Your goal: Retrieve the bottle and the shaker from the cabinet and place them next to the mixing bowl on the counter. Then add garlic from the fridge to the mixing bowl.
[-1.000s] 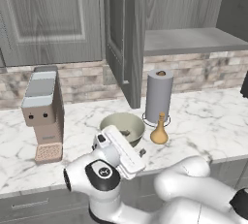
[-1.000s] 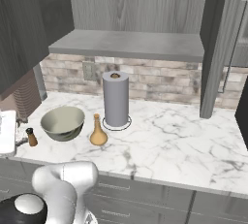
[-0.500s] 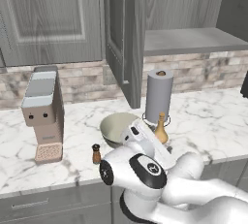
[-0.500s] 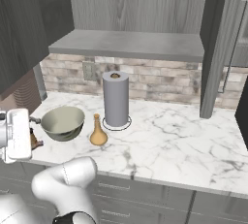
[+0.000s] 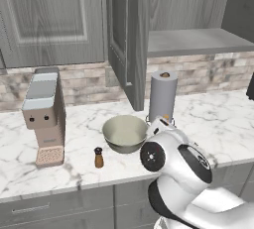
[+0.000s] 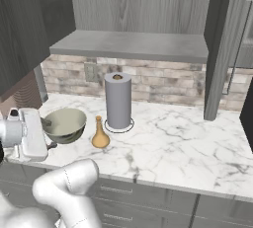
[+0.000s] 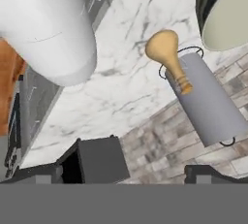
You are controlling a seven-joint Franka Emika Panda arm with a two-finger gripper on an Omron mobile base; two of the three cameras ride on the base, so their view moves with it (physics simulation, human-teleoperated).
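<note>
The gripper (image 7: 150, 172) is seen with its jaws spread wide and nothing held between them; only the two dark finger tips are shown at the bottom of the hand view, and in the left base view the hand is hidden behind the arm's own bulk. The tan bottle (image 6: 100, 133) is stood on the marble counter (image 6: 188, 143), just beside the mixing bowl (image 6: 64, 124) and in front of the paper towel roll (image 6: 118, 100). In the left base view the bottle is almost wholly covered by the arm. The small brown shaker (image 5: 99, 157) is set on the counter near the bowl's front. The bowl's rim is cut off by the hand view's edge
</note>
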